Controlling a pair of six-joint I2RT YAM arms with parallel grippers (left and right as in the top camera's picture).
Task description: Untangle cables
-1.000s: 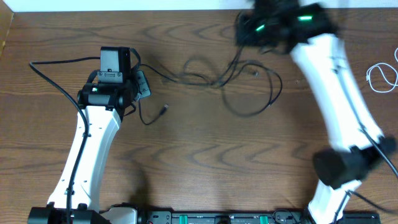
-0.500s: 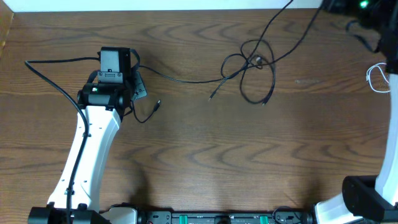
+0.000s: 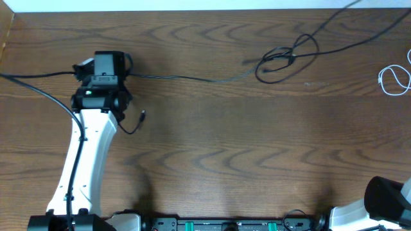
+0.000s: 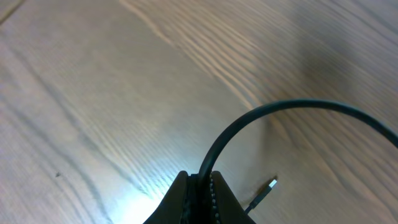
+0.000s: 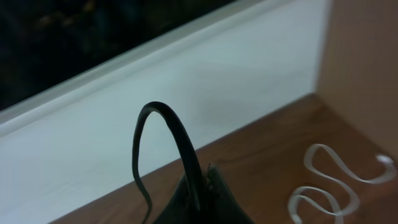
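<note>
The left gripper is clamped fully down on the black cable, which arcs up out of its tips, with a short tail and plug end dangling loose in the air just beside it. The right gripper is likewise pinched shut on a black strand. It sits out of the overhead view, past the far right corner of the table. From the left gripper, toward the far left corner, the cable runs nearly straight along the table to a small knot of loops near the far edge, right of the middle. Two strands leave the knot for the far right corner. The white cable lies apart at the right edge, already free. The line looks close to taut, so pulling the ends further apart would probably cinch the loops, not open them. It seems better to ease both grippers inward for slack. One gripper could then let go and take a single loop at the knot, while the other holds its end low and steady. The loose plug end is what has to pass back through.
</note>
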